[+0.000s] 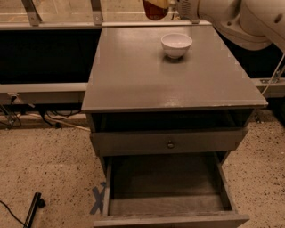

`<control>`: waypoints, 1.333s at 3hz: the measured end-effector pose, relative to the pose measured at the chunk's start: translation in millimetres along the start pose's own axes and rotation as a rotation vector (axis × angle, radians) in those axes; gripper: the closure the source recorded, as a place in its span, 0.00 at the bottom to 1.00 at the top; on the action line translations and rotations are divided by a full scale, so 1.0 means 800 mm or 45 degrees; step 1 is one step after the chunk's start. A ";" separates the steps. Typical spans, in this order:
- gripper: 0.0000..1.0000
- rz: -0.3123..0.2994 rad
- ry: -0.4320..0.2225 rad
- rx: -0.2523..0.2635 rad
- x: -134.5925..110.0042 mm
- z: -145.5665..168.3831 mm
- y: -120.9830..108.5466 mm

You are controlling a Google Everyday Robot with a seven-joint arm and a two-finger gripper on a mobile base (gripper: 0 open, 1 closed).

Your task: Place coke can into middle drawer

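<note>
The gripper (163, 4), at the top edge up and left of the one white bowl (176, 44), clamps the one coke can (154, 11) in the air. Well below the bowl, the middle drawer (164, 204) stands open beneath one drawer front (133, 143) with one knob (170, 144).

The red coke can (154, 10), cut off by the upper edge, sits clamped in the gripper (163, 4), well apart from the grey middle drawer (164, 182), pulled out low in front, plank floor showing
</note>
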State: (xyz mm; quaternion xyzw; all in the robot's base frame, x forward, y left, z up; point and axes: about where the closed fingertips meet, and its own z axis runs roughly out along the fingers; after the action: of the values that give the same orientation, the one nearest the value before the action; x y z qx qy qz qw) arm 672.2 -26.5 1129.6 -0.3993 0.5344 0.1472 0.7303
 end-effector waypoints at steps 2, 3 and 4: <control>1.00 0.015 -0.005 0.064 0.003 -0.017 0.014; 1.00 0.013 -0.057 0.094 0.021 -0.020 0.025; 1.00 0.057 -0.020 0.238 0.129 -0.066 0.029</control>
State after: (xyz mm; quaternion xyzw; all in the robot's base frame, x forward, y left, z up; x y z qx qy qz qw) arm 662.0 -72.8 1021.2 -0.3162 0.5488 0.1161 0.7651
